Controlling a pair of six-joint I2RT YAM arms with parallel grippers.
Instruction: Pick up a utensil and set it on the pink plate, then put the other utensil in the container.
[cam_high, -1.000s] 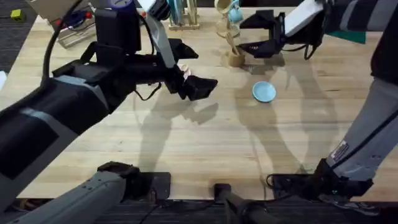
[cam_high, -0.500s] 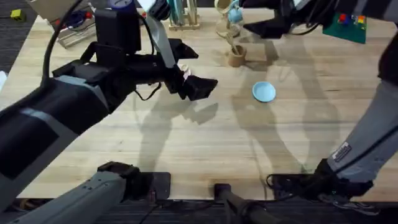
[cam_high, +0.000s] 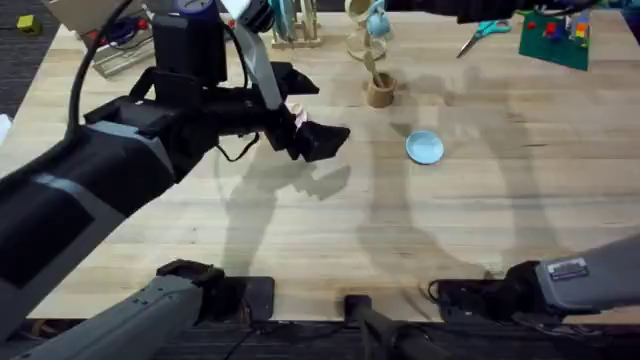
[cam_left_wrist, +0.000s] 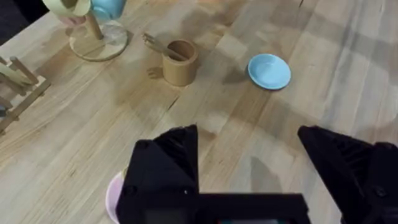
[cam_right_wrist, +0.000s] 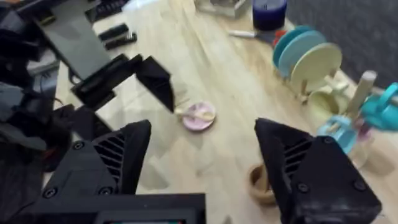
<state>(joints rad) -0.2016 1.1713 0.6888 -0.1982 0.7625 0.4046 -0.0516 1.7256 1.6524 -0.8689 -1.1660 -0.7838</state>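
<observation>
The pink plate (cam_right_wrist: 200, 118) lies on the wooden table with the pale round-ended utensil (cam_right_wrist: 191, 112) resting across it. In the overhead view the pink plate (cam_high: 293, 108) peeks out beneath my left gripper (cam_high: 308, 112), which hovers open over it with nothing held. The tan container (cam_high: 379, 93) stands farther back, and the wooden fork (cam_high: 370, 66) leans inside it, tined end up. The left wrist view shows the container (cam_left_wrist: 180, 62) and fork (cam_left_wrist: 155, 45) beyond my open left gripper (cam_left_wrist: 245, 134). My right gripper (cam_right_wrist: 204, 127) is open and empty, high above the table.
A light blue plate (cam_high: 424, 147) lies right of centre. At the back stand a mug tree with a blue mug (cam_high: 375, 20) and a dish rack (cam_high: 285, 22). Scissors (cam_high: 483, 30) and coloured blocks on a green board (cam_high: 555, 35) sit at the far right.
My right arm has risen away from the container toward the far edge and left the overhead view, uncovering the scissors. The left arm has not moved.
</observation>
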